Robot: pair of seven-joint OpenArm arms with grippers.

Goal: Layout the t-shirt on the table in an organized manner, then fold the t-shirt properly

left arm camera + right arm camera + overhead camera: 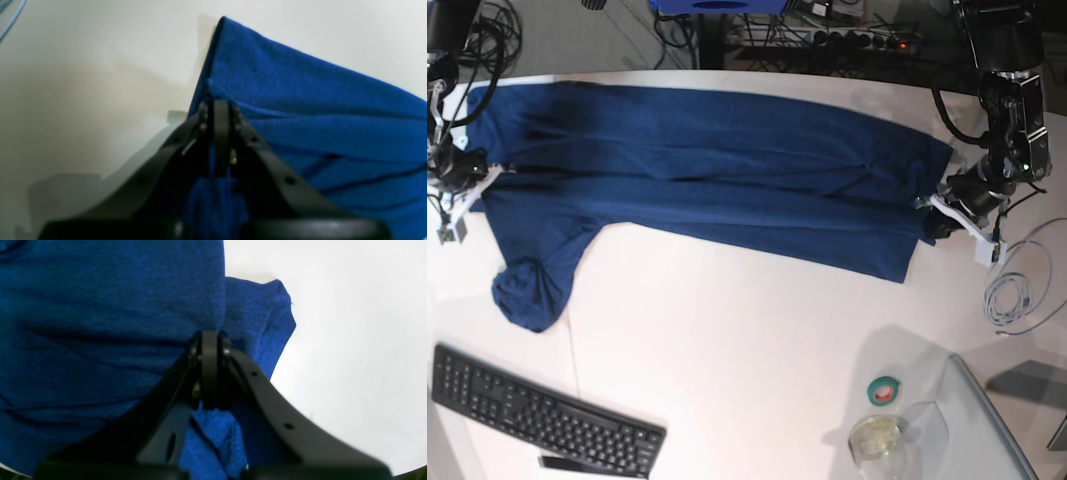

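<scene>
T-shirt (300, 110) in our left wrist view fills the right half, over the white table (83, 83); our left gripper (218, 103) has its jaws pressed together on a fold of cloth at the shirt's edge, with blue fabric bunched down between the fingers. The cloth runs away from this claw to the right and up. Right wrist view: shirt (100, 306) covers the left and centre, table (350, 340) bare on the right; our right gripper (210, 336) is likewise clamped on a fold at the edge, cloth trailing beneath it. Base view: shirt (707, 170) lies stretched across the far part of the table (747, 340), long axis running side to side, one sleeve drooping toward the keyboard (537, 410). Our right gripper (462, 172) pinches one end, our left gripper (942, 210) the other, so the shirt spans between both claws, each arm nearest its own end. We judge that the next move turns on that side-to-side axis.
</scene>
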